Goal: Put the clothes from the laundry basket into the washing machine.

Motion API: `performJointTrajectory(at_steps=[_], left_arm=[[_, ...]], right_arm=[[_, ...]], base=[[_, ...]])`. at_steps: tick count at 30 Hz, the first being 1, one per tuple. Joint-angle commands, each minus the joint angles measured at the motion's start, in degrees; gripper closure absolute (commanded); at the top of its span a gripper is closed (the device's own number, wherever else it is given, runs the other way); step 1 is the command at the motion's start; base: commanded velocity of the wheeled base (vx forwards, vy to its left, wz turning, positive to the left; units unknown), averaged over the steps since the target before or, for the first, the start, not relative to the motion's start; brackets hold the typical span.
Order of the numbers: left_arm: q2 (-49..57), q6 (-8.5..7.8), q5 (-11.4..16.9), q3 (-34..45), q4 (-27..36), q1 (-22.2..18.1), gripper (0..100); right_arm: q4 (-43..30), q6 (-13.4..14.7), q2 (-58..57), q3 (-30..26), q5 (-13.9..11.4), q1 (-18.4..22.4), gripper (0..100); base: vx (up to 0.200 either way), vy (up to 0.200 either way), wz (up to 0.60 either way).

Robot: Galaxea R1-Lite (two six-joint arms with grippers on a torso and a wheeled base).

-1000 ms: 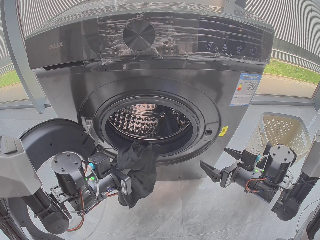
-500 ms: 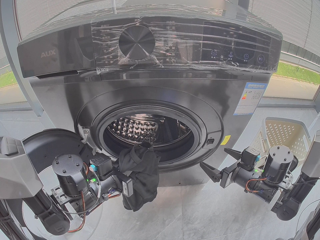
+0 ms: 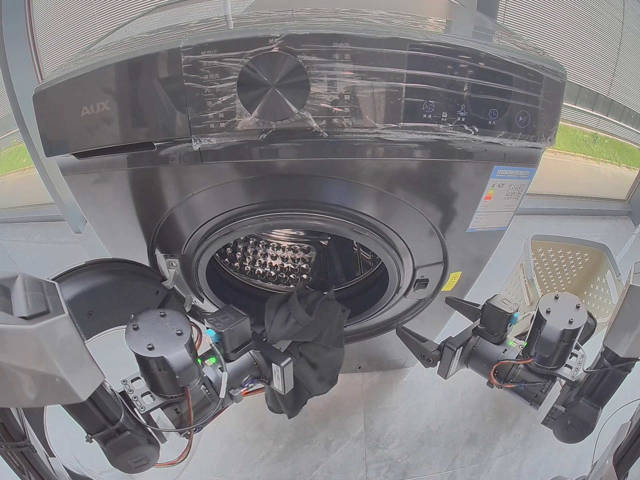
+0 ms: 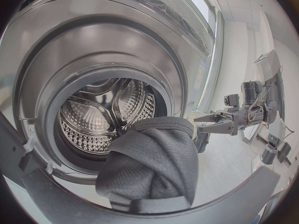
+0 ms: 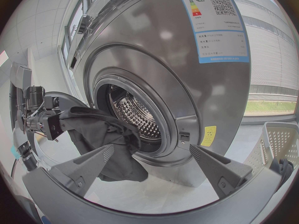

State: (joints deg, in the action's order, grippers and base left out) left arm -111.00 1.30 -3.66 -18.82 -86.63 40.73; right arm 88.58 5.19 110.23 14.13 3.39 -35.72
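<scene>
Head view, from the jaws out. Clenched on a bunched dark garment (image 3: 308, 338) at the left gripper (image 3: 293, 367); spread wide and holding nothing at the right gripper (image 3: 435, 327). Hangs just near of the lower lip of the washing machine (image 3: 300, 168) opening, upper folds level with the rim, lower part drooping toward the floor (image 3: 413, 428); not yet inside the drum (image 3: 267, 261). Sits to the right of the opening, well apart from the cloth, as for the empty gripper. Swung open to the left, the door (image 3: 100, 288); far right on the floor, the laundry basket (image 3: 567, 261).

Loading step in hand, by the look of it: held at the mouth, not dropped in. Calls next for a push farther in over the lip, deep enough that the drooping tail clears the rim, then a release; risks a snag or a slide back out otherwise.

Counted: one washing machine, one door, one basket, two grippers, one garment in the grip, plus one dark piece of cloth (image 5: 282, 168) seen in the basket from the right wrist view, so likely more to fetch.
</scene>
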Motion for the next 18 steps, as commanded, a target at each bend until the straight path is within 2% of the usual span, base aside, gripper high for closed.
performJointTrajectory(at_steps=[1, 5, 6, 10, 18], left_arm=[[-5.9, 0.37, 0.32, -4.21, -0.03, -0.3, 100], [-11.35, 1.68, 0.32, -10.8, 0.05, -1.53, 100], [-14.25, 2.12, 0.14, -16.42, 0.05, -2.85, 100], [-22.33, 2.47, -0.3, -30.04, 0.05, -5.84, 100], [-26.38, 2.3, 0.49, -32.86, 4.01, -8.39, 100]], right_arm=[[0.02, 0.08, -0.1, -0.24, -0.14, -1.28, 0], [0.02, 0.08, -0.01, -1.38, -0.14, -3.66, 0], [0.02, 0.08, 0.16, -1.91, -0.14, -4.36, 0], [-0.07, 0.17, 0.25, -2.35, -0.14, -5.41, 0], [0.02, 0.17, 0.34, -2.79, -0.31, -5.94, 0]], base=[[0.0, 0.0, 0.0], [0.0, 0.0, 0.0], [0.0, 0.0, 0.0], [0.0, 0.0, 0.0], [0.0, 0.0, 0.0]])
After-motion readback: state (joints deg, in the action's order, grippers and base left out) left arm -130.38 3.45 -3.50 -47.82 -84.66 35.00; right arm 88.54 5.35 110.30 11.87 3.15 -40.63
